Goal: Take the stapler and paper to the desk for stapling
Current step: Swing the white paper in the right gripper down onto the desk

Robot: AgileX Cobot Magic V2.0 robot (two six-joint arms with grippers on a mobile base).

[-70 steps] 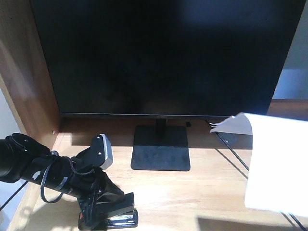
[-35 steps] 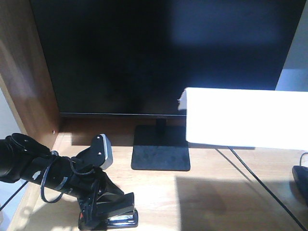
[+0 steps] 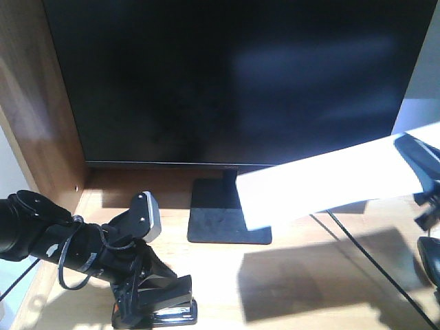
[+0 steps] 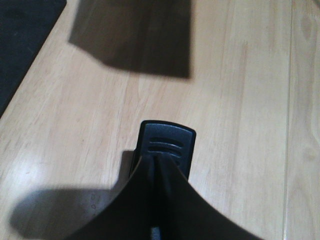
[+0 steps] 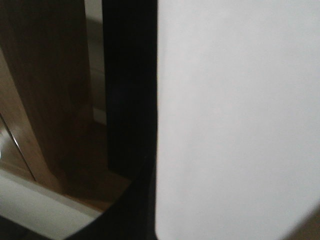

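Now your left claw (image 3: 141,292) is clamped on the stapler (image 3: 168,313), down on the desk (image 3: 302,282). Your right claw (image 3: 414,152) pinches the paper (image 3: 323,185) up high; it likely needs laying flat next.

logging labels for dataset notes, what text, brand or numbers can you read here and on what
No text can be read in any view.
monitor: a tiny mark in the middle of its lower bezel, too small to read.
stapler: two raised ridges at its tip, no letters.
paper: blank on the side that shows.
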